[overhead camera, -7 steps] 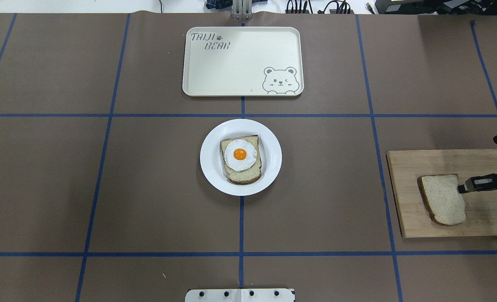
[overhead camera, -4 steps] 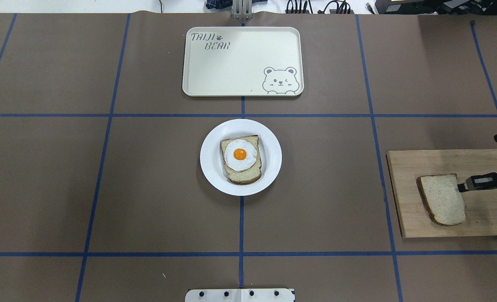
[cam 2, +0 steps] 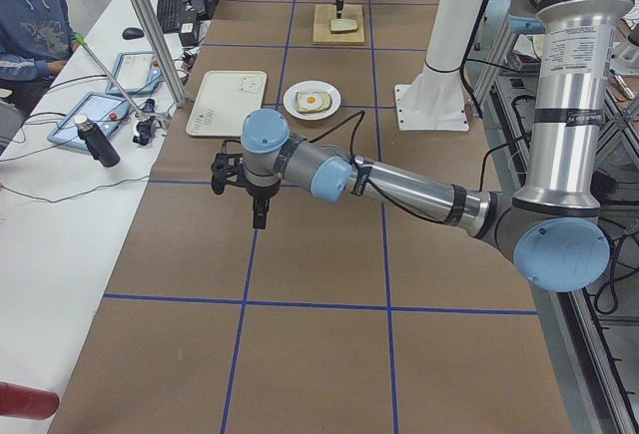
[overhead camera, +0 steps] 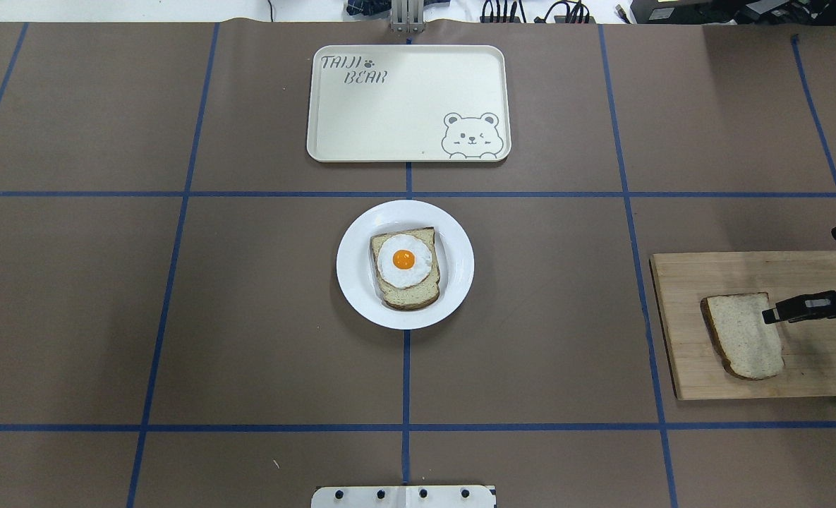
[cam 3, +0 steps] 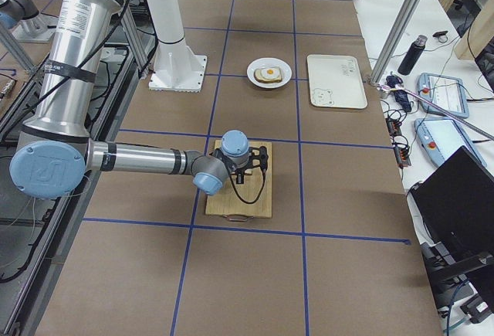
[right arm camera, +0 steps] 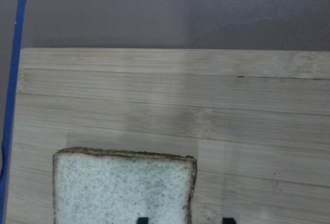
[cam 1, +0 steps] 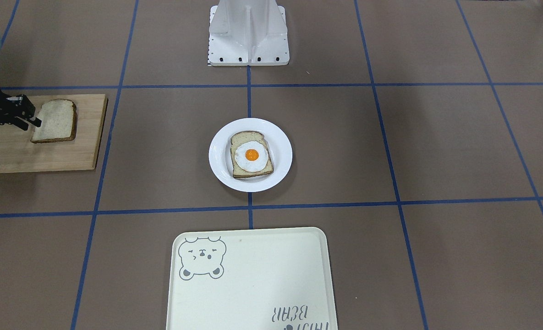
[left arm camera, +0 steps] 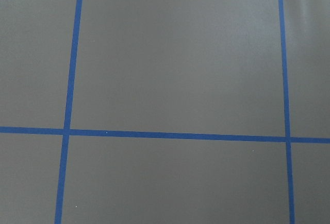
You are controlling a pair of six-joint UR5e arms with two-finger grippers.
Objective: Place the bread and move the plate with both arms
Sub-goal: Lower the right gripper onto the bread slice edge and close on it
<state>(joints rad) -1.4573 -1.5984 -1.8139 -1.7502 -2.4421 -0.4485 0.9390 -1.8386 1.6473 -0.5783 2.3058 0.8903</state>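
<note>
The bare bread slice (overhead camera: 742, 339) lies flat on a wooden cutting board (overhead camera: 813, 367) at the table's right; it also shows in the front view (cam 1: 56, 121) and the right wrist view (right arm camera: 118, 193). My right gripper (overhead camera: 770, 315) is open at the slice's outer edge, with one fingertip (right arm camera: 143, 219) over the bread and the other past the crust. The white plate (overhead camera: 460, 261) sits at the table's middle and holds an egg-topped slice (overhead camera: 405, 268). My left gripper (cam 2: 260, 217) hangs over bare table far to the left; I cannot tell whether it is open or shut.
A cream tray with a bear drawing (overhead camera: 407, 106) lies beyond the plate on the centre line. The robot's white base (cam 1: 248, 32) stands on the near side of the plate. The table is brown paper with blue tape lines.
My right gripper has opened a little at the bread's edge. The bread, plate and tray have stayed put.
</note>
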